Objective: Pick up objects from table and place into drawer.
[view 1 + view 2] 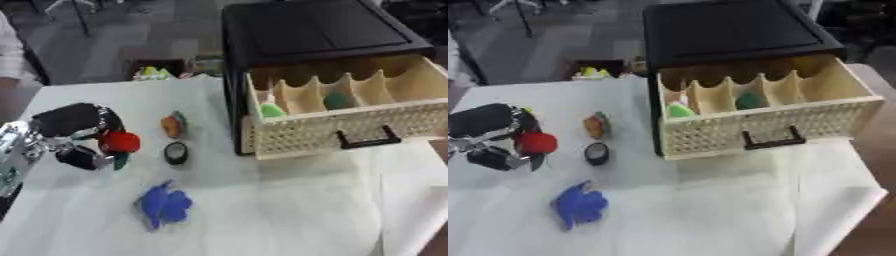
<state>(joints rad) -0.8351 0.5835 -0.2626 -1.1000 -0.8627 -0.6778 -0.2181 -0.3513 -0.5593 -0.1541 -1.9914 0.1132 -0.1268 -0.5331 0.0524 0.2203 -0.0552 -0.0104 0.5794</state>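
We have the left robot hand curled around a red object at the counter's left; we should carry it right, clearing the drawer's front wall.

Your black-and-silver left hand is wrapped round a bright red object. On the white worktop you've got a blue object, a black round one and an orange-and-green one. The drawer is pale tan with a woven-lattice front and black handle, holding light green and darker green pieces, set in a black cabinet.
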